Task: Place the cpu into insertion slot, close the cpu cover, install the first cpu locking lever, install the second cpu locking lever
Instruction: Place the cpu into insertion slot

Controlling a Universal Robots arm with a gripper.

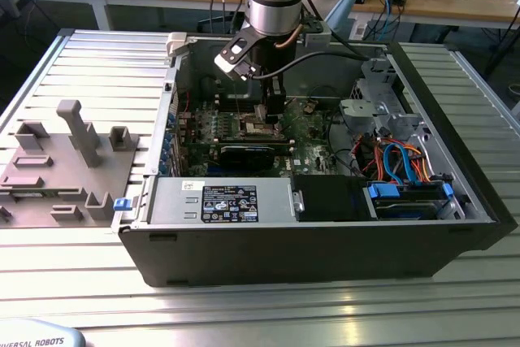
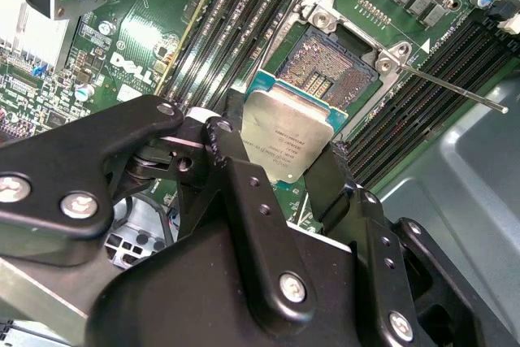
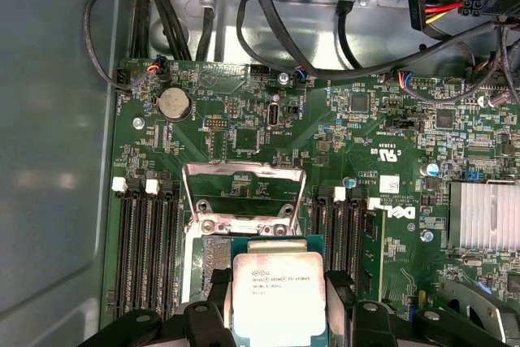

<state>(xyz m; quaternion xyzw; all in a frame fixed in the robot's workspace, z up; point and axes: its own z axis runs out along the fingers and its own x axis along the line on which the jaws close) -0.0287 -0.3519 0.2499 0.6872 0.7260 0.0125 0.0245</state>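
Observation:
My gripper (image 2: 283,170) (image 3: 278,308) is shut on the cpu (image 2: 290,129) (image 3: 276,282), a flat square chip with a dull silver top, one black finger on each of two opposite edges. The cpu hangs just above the green motherboard, partly over the insertion slot (image 2: 327,67) (image 3: 208,259), whose bare contact field shows beyond the chip's edge. The cpu cover (image 3: 244,170) stands swung open past the slot. A thin locking lever (image 2: 455,91) sticks out free beside the socket. In the exterior view the gripper (image 1: 274,113) reaches down into the open computer case.
Black memory slots (image 3: 146,241) (image 3: 345,233) flank the socket. Cables (image 3: 268,46) hang along the case wall, and a finned heatsink (image 3: 483,217) sits on the board. The case (image 1: 325,249) holds a power supply (image 1: 219,201) and drive bays (image 1: 406,193). A grey fixture (image 1: 65,168) lies outside.

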